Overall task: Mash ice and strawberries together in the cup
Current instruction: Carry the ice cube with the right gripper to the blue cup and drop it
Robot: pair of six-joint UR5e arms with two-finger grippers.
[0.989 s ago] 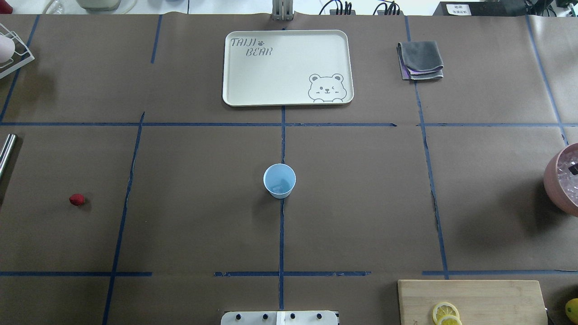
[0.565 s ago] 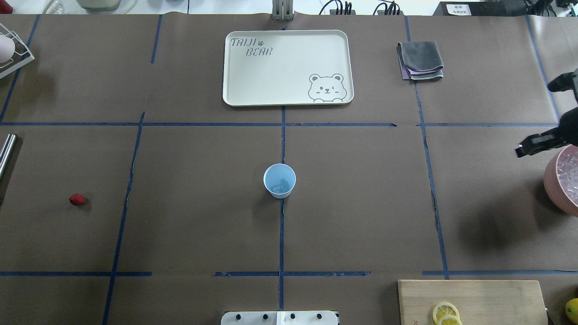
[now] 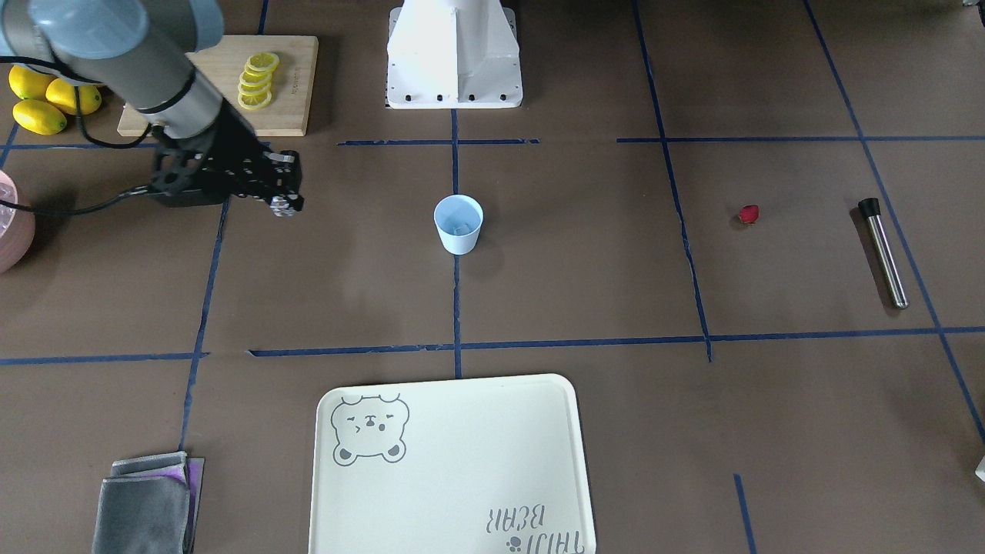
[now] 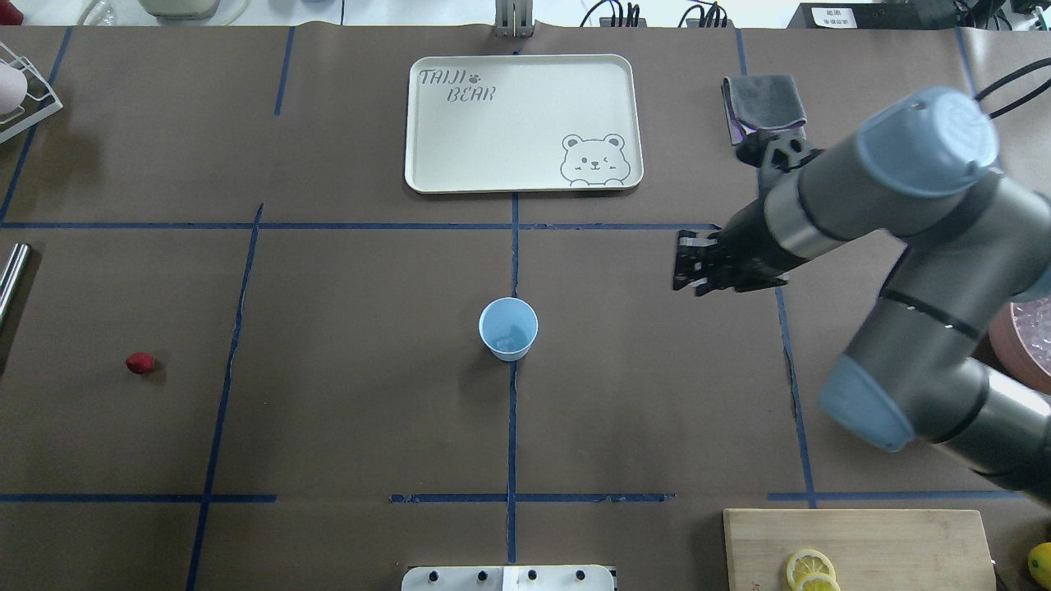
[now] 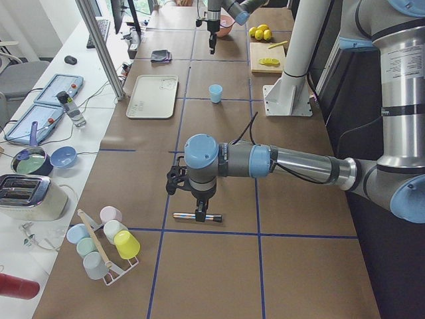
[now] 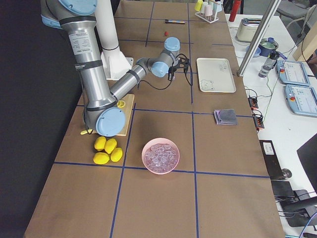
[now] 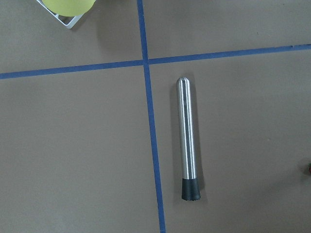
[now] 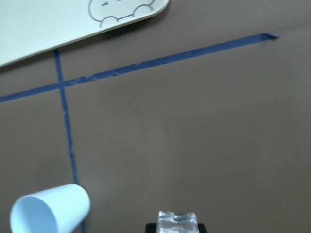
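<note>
Right gripper point(image 4: 681, 267)'s fingers are pinching an ice chunk point(image 8: 177, 221), right of the cup point(image 4: 508, 328) sitting mid-frame. Best bet: be centring over the mouth, releasing low. Left gripper point(image 5: 199, 211): can't tell how open.

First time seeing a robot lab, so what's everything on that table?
cup: one, pale blue, table centre.
ice: one clear chunk, gripped above the table.
strawberry: one, dark red, toward the robot's left.
metal rod: one, silver, black tip, far left.
tray: one, cream, bear print, opposite the robot.
cloth: one, grey, folded, beside the tray.
bowl: one, pink, holding ice, far right.
cutting board: one, wooden, near the robot's right.
lemon slices: several, yellow, on the board.
lemons: four, yellow, beside the board.
right gripper: one, black, shut on the ice, right of the cup.
left gripper: one, black, above the metal rod.
</note>
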